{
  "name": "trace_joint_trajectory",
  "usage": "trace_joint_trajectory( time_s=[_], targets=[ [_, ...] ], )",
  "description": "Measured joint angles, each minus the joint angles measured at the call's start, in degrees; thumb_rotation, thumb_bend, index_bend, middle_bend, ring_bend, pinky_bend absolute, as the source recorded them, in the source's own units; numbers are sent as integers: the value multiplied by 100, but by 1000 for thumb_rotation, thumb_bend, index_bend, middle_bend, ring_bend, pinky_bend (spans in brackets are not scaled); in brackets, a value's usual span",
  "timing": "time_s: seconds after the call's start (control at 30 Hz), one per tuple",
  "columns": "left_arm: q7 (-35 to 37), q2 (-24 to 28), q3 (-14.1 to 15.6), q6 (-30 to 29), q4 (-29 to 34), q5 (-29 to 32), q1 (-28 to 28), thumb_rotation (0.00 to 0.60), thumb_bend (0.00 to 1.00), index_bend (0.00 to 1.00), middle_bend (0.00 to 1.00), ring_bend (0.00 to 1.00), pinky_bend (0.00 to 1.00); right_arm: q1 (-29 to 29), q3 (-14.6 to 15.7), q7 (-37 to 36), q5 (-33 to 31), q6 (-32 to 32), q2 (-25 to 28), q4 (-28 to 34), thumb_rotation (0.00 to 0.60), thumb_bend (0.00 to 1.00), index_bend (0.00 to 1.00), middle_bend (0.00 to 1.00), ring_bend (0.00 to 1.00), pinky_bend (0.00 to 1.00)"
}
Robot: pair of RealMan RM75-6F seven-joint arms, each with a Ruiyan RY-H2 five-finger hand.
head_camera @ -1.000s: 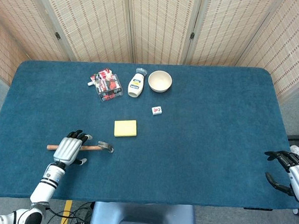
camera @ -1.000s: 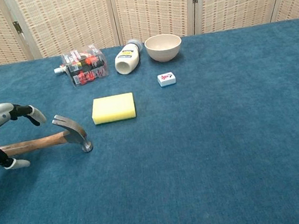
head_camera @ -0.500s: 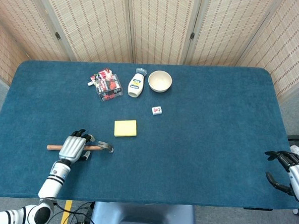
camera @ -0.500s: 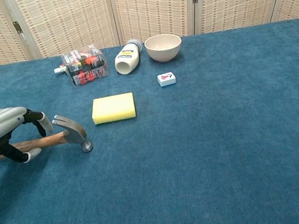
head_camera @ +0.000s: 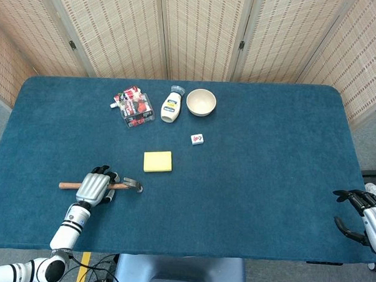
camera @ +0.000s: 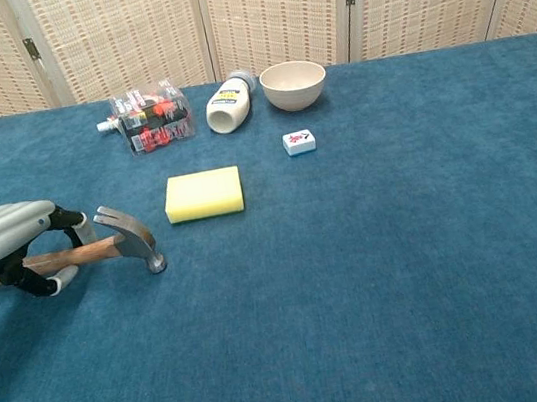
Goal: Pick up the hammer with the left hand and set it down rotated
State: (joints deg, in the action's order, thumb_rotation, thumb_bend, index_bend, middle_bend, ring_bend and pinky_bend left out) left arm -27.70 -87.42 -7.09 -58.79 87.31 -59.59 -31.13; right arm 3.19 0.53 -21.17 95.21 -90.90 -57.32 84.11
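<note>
Near the front left edge of the blue surface, the hammer is seen lying flat, its wooden handle running off to the left and its metal head pointing right, toward the middle. The left hand is laid over the handle just behind the head, with the fingers curled down on the far side and the thumb tucked against the near side, so that the handle is enclosed; whether the grip is tight cannot be told, and the hammer is not lifted off the cloth. In the head view the same hand is seen from above, covering the middle of the handle, with the bare end of the handle sticking out to the left. At the front right corner, well apart from everything else, the right hand is seen just off the edge, its fingers spread and nothing held. Further back, a yellow sponge lies just beyond the hammer head. Behind it a small white tile with a red mark is found. Toward the far side, a clear packet with red contents, a white bottle on its side and a cream bowl are set in a row. A folding screen is seen behind the surface.
</note>
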Motion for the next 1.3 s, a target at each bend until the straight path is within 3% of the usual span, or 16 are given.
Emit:
trace_joint_trajectory(
  time_s=[0.23, 0.53, 0.6, 0.73, 0.87, 1.0, 1.3],
  targets=[
    [36, 34, 48, 27, 10, 21, -36, 600, 555, 401, 418, 176, 201, 1, 6, 38, 6, 18, 15, 44, 600, 245, 304, 415, 287, 302],
    [258, 37, 104, 106, -205, -118, -84, 600, 629, 550, 589, 377, 237, -17, 16, 78, 14, 8, 51, 127, 600, 238, 304, 419, 287, 302],
    [388, 25, 109, 105, -279, -215, -86, 600, 653, 596, 646, 451, 323, -27, 14, 69, 11, -7, 62, 137, 600, 235, 304, 421, 287, 302],
    [821, -6, 109, 8, -456, -583, -69, 600, 715, 692, 758, 582, 680, -34, 20, 60, 11, -2, 79, 147, 600, 233, 304, 426, 287, 302],
    [1528, -27, 121, -166, -728, -1168, -56, 600, 737, 744, 824, 658, 845, -30, 18, 57, 17, 2, 80, 156, 600, 232, 303, 431, 287, 302],
    [2341, -45, 126, -351, -1007, -1652, -62, 600, 743, 776, 865, 701, 931, -25, 22, 69, 21, 20, 78, 162, 600, 231, 304, 433, 287, 302],
    [4331, -125, 74, -837, -1605, -2517, -156, 600, 744, 798, 889, 730, 969, -18, 32, 107, 28, 56, 94, 213, 600, 230, 303, 439, 287, 302]
  ],
)
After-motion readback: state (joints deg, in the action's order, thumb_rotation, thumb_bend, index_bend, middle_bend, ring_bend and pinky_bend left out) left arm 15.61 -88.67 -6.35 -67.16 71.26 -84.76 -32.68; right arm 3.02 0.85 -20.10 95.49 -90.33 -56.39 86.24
